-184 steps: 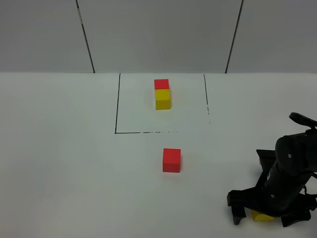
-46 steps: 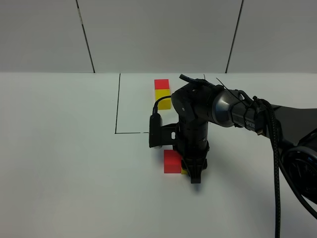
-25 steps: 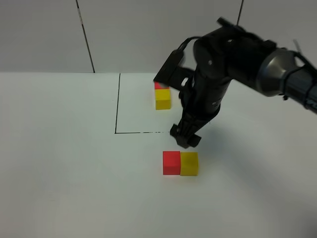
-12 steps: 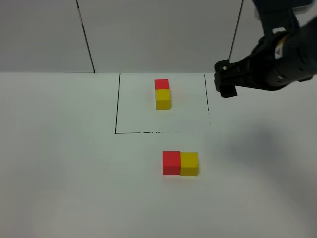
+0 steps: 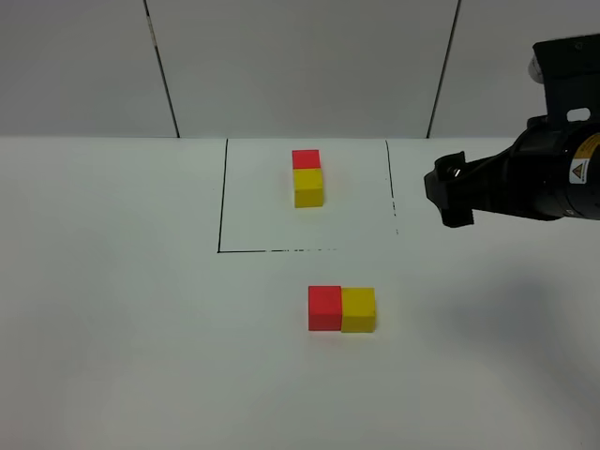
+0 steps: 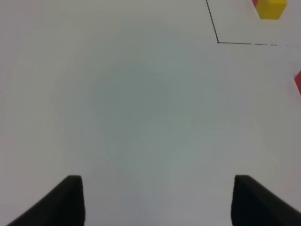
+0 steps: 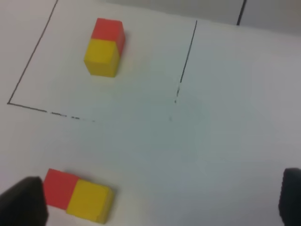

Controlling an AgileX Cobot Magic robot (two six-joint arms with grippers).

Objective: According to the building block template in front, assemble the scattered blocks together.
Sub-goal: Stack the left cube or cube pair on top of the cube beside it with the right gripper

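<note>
Here the red cube [image 5: 325, 307] sits flush against the yellow cube [image 5: 358, 310]

We get only a sliver of the red cube [image 6: 298, 81] in left wrist, clipped by the edge. On the right pincer [image 7: 157, 200], fingers are blurred and cut at the corners. The right arm [image 5: 525, 183] runs off the exterior view.

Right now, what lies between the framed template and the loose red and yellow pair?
Only the frame's front black line and bare table, seen in the exterior high view, between template and loose pair.
</note>
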